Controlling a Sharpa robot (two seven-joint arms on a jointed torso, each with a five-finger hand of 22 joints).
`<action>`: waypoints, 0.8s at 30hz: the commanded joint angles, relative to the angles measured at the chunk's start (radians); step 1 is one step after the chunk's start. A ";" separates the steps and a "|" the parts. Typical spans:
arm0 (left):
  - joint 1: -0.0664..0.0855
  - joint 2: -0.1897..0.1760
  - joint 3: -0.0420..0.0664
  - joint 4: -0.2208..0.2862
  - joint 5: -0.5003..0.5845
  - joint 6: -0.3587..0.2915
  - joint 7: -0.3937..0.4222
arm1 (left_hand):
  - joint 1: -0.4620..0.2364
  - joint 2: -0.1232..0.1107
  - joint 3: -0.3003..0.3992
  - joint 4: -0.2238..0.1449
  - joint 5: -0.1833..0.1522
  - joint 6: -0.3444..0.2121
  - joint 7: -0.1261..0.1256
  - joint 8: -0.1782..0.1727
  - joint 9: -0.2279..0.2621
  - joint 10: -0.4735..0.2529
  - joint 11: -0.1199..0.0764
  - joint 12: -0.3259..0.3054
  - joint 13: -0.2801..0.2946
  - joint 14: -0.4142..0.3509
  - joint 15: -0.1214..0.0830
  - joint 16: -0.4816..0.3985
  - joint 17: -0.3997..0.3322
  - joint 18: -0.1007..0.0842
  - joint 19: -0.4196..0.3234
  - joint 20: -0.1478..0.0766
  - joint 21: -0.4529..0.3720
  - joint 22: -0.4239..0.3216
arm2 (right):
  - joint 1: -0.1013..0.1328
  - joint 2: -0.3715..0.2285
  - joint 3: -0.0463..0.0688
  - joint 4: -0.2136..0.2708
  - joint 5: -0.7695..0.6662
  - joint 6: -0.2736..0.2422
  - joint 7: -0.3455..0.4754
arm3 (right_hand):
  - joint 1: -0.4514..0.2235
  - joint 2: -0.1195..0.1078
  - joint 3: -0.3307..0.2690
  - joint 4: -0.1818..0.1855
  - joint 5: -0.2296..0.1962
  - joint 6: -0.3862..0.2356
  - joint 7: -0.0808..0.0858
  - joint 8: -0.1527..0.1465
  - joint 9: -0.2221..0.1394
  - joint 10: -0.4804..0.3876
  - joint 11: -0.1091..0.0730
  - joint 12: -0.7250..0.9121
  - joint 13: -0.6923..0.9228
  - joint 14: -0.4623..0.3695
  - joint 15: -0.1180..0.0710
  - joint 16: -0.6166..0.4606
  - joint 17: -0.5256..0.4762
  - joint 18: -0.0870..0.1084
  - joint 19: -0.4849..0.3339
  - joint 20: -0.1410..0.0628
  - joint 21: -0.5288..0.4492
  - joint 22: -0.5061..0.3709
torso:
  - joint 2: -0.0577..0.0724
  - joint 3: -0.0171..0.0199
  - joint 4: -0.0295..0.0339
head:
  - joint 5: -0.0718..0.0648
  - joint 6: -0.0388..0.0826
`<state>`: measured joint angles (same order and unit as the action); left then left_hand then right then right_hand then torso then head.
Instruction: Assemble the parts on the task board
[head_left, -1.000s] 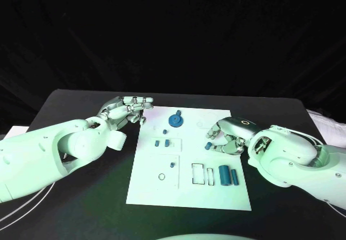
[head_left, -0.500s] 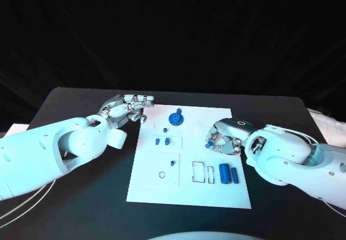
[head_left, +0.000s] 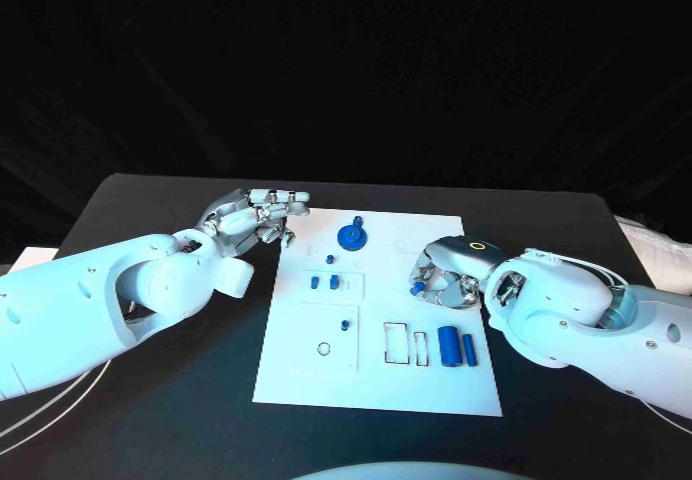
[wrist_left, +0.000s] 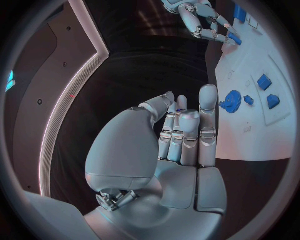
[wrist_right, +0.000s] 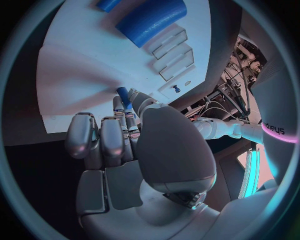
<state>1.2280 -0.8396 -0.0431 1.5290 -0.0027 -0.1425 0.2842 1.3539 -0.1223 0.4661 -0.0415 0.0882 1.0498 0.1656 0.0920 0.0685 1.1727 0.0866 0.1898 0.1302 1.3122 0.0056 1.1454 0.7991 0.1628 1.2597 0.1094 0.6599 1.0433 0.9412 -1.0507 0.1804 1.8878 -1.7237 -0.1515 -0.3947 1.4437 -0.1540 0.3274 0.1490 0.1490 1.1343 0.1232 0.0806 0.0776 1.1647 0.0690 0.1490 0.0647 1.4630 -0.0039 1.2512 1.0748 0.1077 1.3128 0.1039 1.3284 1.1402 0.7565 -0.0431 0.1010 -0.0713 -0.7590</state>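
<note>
The white task board (head_left: 378, 372) lies mid-table. My right hand (head_left: 441, 274) hovers over its right edge and pinches a small blue peg (head_left: 417, 287) between thumb and a finger; the right wrist view shows that peg (wrist_right: 122, 94) at the fingertips (wrist_right: 119, 106). My left hand (head_left: 261, 218) hangs off the board's far left corner with its fingers curled in and nothing in them, as the left wrist view (wrist_left: 181, 135) confirms. A blue gear (head_left: 351, 239) stands near the board's far edge. Two blue cylinders (head_left: 457, 347) lie side by side at the near right.
Small blue blocks (head_left: 325, 283) sit in a raised square left of centre, with a tiny peg (head_left: 346, 325) below them. Two rectangular slots (head_left: 405, 345) and a ring outline (head_left: 325, 350) mark the near half. Black table (head_left: 159, 400) surrounds the board.
My right hand has closed round the small blue peg and moved slightly inward over the board. The left hand has barely moved.
</note>
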 joint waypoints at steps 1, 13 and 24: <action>0.000 0.001 0.001 0.004 -0.004 0.028 -0.001 | 0.000 0.004 -0.007 -0.001 0.001 -0.005 -0.001 -0.004 -0.001 0.004 0.001 0.004 0.002 -0.001 0.000 -0.004 -0.003 0.002 0.004 -0.002 -0.005 -0.002 | -0.006 0.007 -0.004 -0.006 -0.022 0.024 -0.010 | -0.007 0.005 0.004 0.005 -0.005 0.006 0.002 0.002 -0.001 0.004 0.002 -0.007 -0.002 0.034 -0.006 0.006 0.001 -0.015 0.006 -0.004 0.004 0.002 | 0.000 0.0000 -0.0002 | -0.001 -0.002; 0.000 0.003 0.001 0.002 -0.004 0.034 -0.007 | -0.002 0.004 -0.010 0.001 0.001 -0.005 -0.001 -0.003 -0.001 0.002 0.001 0.006 0.002 -0.004 0.000 -0.007 -0.010 0.003 0.001 -0.002 -0.014 -0.007 | -0.011 0.018 -0.004 -0.003 -0.035 -0.012 -0.002 | 0.013 0.023 0.032 0.000 -0.012 0.030 -0.005 0.007 0.002 0.029 -0.006 -0.014 0.000 0.033 -0.012 0.014 0.008 -0.017 0.011 -0.008 0.012 0.014 | -0.002 -0.0002 0.0005 | -0.001 0.001; 0.000 0.009 0.000 -0.005 -0.004 0.038 -0.012 | -0.002 0.005 -0.011 0.001 0.001 -0.006 -0.001 -0.004 -0.001 0.001 0.001 0.007 0.003 -0.005 0.001 -0.008 -0.012 0.004 -0.001 -0.002 -0.019 -0.010 | -0.005 -0.014 -0.003 0.047 -0.014 -0.129 0.009 | 0.029 0.041 0.066 -0.011 -0.022 0.059 -0.011 0.017 0.008 0.063 -0.014 -0.019 0.002 0.035 -0.018 0.023 0.018 -0.023 0.026 -0.016 0.030 0.043 | -0.004 -0.0008 -0.0021 | -0.003 0.008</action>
<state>1.2278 -0.8331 -0.0435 1.5238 -0.0035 -0.1264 0.2721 1.3539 -0.1223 0.4607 -0.0416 0.0883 1.0499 0.1655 0.0920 0.0686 1.1723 0.0869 0.1898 0.1313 1.3122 0.0056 1.1416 0.7876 0.1629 1.2597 0.1093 0.6426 1.0343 0.9347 -1.0615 0.1769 1.9258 -1.7436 -0.2277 -0.3991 1.4664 -0.1235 0.3866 0.1367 0.1288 1.1862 0.1108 0.0951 0.0842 1.2201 0.0528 0.1329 0.0654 1.4665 -0.0148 1.2693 1.0917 0.0965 1.3288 0.0877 1.3516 1.1821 0.7536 -0.0434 0.1004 -0.0755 -0.7528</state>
